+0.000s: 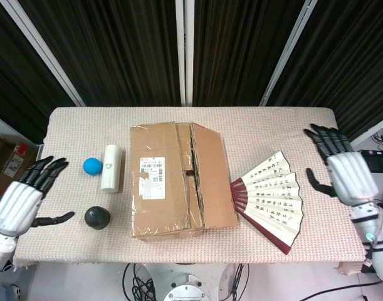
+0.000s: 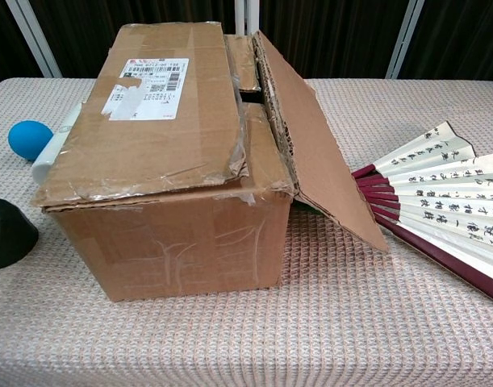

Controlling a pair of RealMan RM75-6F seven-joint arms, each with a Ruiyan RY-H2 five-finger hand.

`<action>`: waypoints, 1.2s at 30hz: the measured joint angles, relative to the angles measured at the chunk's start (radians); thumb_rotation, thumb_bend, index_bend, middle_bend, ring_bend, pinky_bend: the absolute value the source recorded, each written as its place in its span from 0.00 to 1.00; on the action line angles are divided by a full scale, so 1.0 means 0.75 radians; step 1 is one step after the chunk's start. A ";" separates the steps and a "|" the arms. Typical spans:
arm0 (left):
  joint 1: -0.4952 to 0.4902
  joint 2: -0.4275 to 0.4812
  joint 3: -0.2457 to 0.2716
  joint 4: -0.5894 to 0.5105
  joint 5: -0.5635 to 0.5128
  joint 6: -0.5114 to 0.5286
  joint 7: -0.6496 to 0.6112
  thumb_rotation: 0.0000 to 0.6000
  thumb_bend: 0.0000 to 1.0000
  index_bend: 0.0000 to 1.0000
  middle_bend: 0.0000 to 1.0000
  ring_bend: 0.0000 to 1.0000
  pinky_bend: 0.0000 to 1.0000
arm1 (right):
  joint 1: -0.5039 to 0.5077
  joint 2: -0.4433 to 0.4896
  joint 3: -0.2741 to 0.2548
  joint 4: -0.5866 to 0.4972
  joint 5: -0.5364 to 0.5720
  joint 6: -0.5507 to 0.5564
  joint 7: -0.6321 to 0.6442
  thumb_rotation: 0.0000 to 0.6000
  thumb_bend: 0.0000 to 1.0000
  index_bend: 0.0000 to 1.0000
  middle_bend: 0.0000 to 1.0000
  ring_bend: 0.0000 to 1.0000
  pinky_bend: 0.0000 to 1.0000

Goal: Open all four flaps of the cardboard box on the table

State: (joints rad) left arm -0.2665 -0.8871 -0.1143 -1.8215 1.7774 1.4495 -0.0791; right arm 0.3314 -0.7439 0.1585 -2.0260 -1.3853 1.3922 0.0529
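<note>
The cardboard box (image 1: 166,182) sits mid-table, also filling the chest view as the box (image 2: 165,169). Its right long flap (image 1: 211,177) is folded outward and slopes down to the table, its edge resting near the fan; the same flap (image 2: 315,149) shows in the chest view. The left long flap (image 1: 155,179), with a white label, still lies flat over the top. My left hand (image 1: 25,194) hovers open off the table's left edge. My right hand (image 1: 343,169) hovers open at the far right edge. Neither hand touches the box.
An open paper fan (image 1: 271,197) lies right of the box, partly under the lowered flap. Left of the box lie a white cylinder (image 1: 110,167), a blue ball (image 1: 91,165) and a black dome-shaped object (image 1: 97,217). The table (image 1: 272,125) is covered in beige cloth.
</note>
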 measured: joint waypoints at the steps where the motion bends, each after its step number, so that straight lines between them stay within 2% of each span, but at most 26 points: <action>1: -0.052 -0.003 -0.021 -0.025 0.008 -0.051 0.014 0.85 0.10 0.06 0.11 0.05 0.14 | -0.058 -0.046 -0.017 0.065 -0.032 0.085 0.036 1.00 0.32 0.00 0.00 0.00 0.00; 5: -0.233 -0.044 -0.086 -0.083 0.015 -0.229 0.042 0.95 0.09 0.11 0.15 0.05 0.14 | -0.307 -0.261 -0.090 0.382 -0.121 0.396 0.246 1.00 0.31 0.00 0.00 0.00 0.00; 8: -0.383 -0.118 -0.133 -0.092 0.017 -0.351 0.041 0.97 0.08 0.14 0.16 0.05 0.14 | -0.442 -0.377 -0.131 0.565 -0.150 0.520 0.422 1.00 0.30 0.00 0.00 0.00 0.00; 12: -0.567 -0.234 -0.184 -0.067 0.006 -0.509 0.031 0.97 0.07 0.16 0.17 0.05 0.14 | -0.554 -0.468 -0.162 0.724 -0.162 0.607 0.597 1.00 0.30 0.00 0.00 0.00 0.00; 21: -0.893 -0.491 -0.255 0.107 -0.160 -0.821 -0.050 0.96 0.03 0.17 0.19 0.05 0.14 | -0.639 -0.526 -0.155 0.824 -0.171 0.653 0.736 1.00 0.32 0.00 0.00 0.00 0.00; 24: -0.965 -0.555 -0.251 0.197 -0.188 -0.886 -0.050 0.97 0.02 0.19 0.19 0.05 0.14 | -0.658 -0.535 -0.146 0.837 -0.172 0.671 0.757 1.00 0.33 0.00 0.00 0.00 0.00; 28: -1.030 -0.608 -0.210 0.303 -0.181 -0.926 -0.027 0.95 0.01 0.21 0.21 0.05 0.14 | -0.681 -0.540 -0.131 0.852 -0.164 0.691 0.793 1.00 0.33 0.00 0.00 0.00 0.00; 33: -1.059 -0.612 -0.168 0.340 -0.206 -0.960 -0.007 0.84 0.04 0.26 0.24 0.05 0.14 | -0.707 -0.545 -0.112 0.884 -0.161 0.709 0.848 1.00 0.33 0.00 0.00 0.00 0.00; 36: -1.066 -0.585 -0.154 0.335 -0.224 -0.971 0.003 0.74 0.15 0.27 0.25 0.05 0.14 | -0.712 -0.551 -0.105 0.897 -0.165 0.709 0.865 1.00 0.33 0.00 0.00 0.00 0.00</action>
State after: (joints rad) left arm -1.0663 -1.3256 -0.2299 -1.5701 1.6094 0.7215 -0.0771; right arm -0.2026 -1.1570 0.0799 -1.3535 -1.5093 1.9241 0.7017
